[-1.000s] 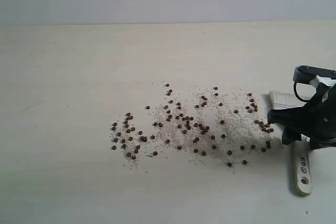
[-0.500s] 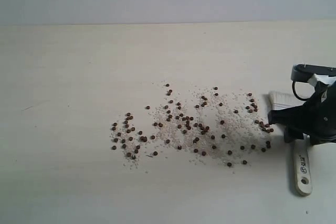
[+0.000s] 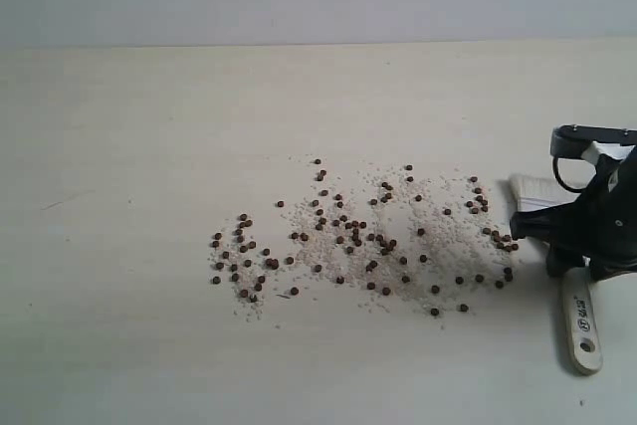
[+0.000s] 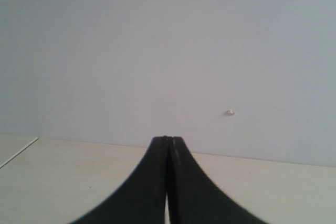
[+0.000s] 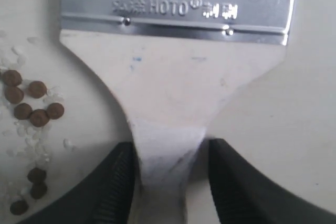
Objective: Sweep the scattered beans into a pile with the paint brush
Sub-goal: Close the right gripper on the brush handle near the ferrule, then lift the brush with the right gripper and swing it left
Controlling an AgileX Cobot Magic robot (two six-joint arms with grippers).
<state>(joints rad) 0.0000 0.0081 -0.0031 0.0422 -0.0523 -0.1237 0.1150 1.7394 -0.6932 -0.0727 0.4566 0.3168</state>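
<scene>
On your left, the left gripper (image 4: 168,141) was pressed shut on nothing and faced the back wall, out of the exterior view and well away from the work. The beans (image 3: 363,241) lay strewn in a wide band across the middle of the table (image 3: 149,146). Just beside the band's right end lay the paint brush (image 3: 580,320), flat on the table. Its long axis ran crosswise to that band, bristles toward the wall and handle toward the near edge. Your right gripper (image 5: 170,153) was directly over it, jaws about half open and closing astride the narrow neck below the ferrule (image 5: 176,9). Both fingers were close against the handle's edges, but you could not tell whether they pinched yet.
</scene>
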